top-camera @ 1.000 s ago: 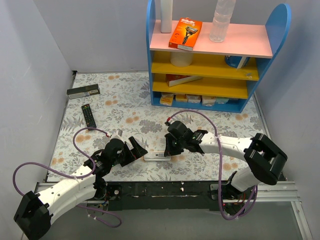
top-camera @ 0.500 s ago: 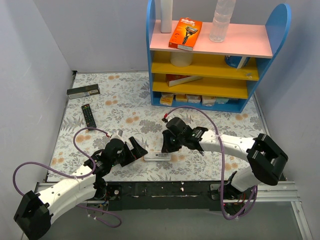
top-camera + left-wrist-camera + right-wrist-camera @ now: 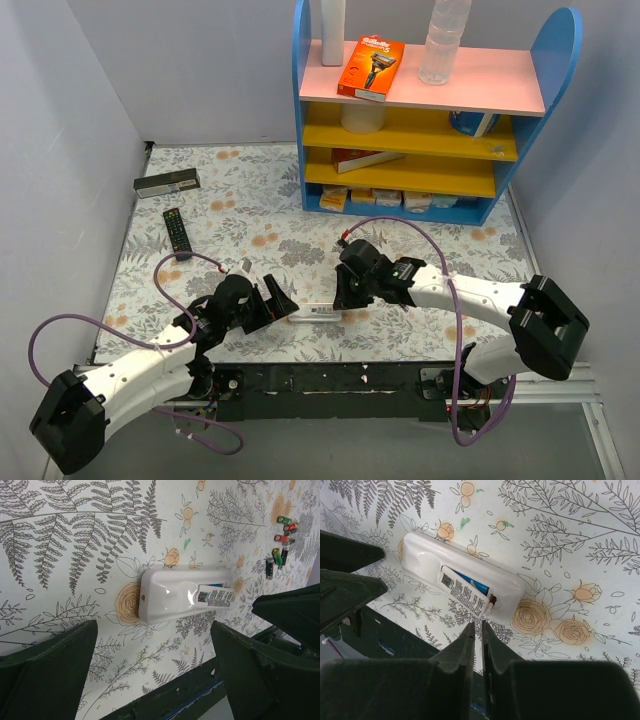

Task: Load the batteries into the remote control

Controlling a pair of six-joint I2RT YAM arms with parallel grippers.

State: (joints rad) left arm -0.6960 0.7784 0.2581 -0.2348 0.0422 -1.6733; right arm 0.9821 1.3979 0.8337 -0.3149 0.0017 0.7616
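The white remote control (image 3: 314, 312) lies back-up near the table's front edge, also in the left wrist view (image 3: 180, 594) and the right wrist view (image 3: 425, 560). Its labelled back cover (image 3: 463, 595) sits askew over the compartment, where something blue (image 3: 474, 583) shows. Several batteries (image 3: 281, 539) lie in a loose group on the mat beyond the remote. My left gripper (image 3: 281, 299) is open, just left of the remote, with it between the fingers' line (image 3: 155, 680). My right gripper (image 3: 478, 626) is shut and empty, its tips just off the cover's lifted end.
A black remote (image 3: 178, 232) and a long dark flat box (image 3: 167, 183) lie at the far left. A blue shelf unit (image 3: 420, 120) stands at the back. The black front rail (image 3: 330, 380) runs right beside the white remote.
My left gripper has moved slightly right, closer to the remote's left end. My right gripper shifted a little left and back again over the remote's right end. The remote has barely moved.
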